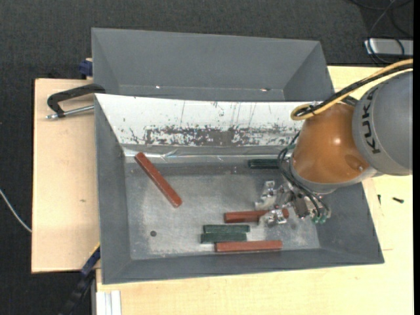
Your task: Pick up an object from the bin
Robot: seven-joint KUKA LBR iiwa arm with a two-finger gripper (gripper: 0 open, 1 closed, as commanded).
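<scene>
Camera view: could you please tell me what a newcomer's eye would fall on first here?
The arm's orange cover bulges in from the right, with the end effector low over the right side of the bin, next to a short red bar. A long red bar lies slantwise at the left; green bars and a front red bar lie along the near wall.
</scene>
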